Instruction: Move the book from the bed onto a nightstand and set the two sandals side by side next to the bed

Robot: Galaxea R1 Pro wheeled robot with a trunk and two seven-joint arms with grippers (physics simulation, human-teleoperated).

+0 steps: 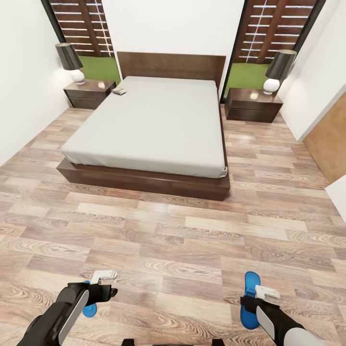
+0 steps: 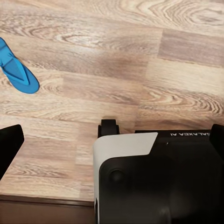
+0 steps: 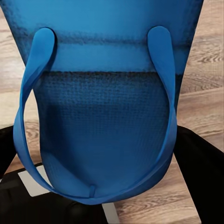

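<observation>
Sandals first: one blue sandal point(image 1: 250, 299) sits right at the right gripper point(image 1: 265, 292), well short of the bed's point(image 1: 158, 120) foot end, long axis running roughly toward the bed. In the right wrist view the sandal point(image 3: 100, 116) hangs v. close to the camera, straps looping, floor showing past it, so prob. lifted off the floor w/ the right gripper clamped on it, though the fingers themselves are hidden & I can't tell for sure. Other sandal point(image 1: 89, 307) lies on the floor under the left gripper point(image 1: 105, 276), mostly covered by that arm; in the left wrist view it point(image 2: 18, 72) lies flat on the planks. Left gripper state: can't tell, fingers not clear. So each arm is nearer its own sandal, both well apart from the bed.

Book point(image 1: 118, 91) rests on the bed's far corner, by the headboard, just beside the nightstand point(image 1: 89, 92) on that side.
</observation>
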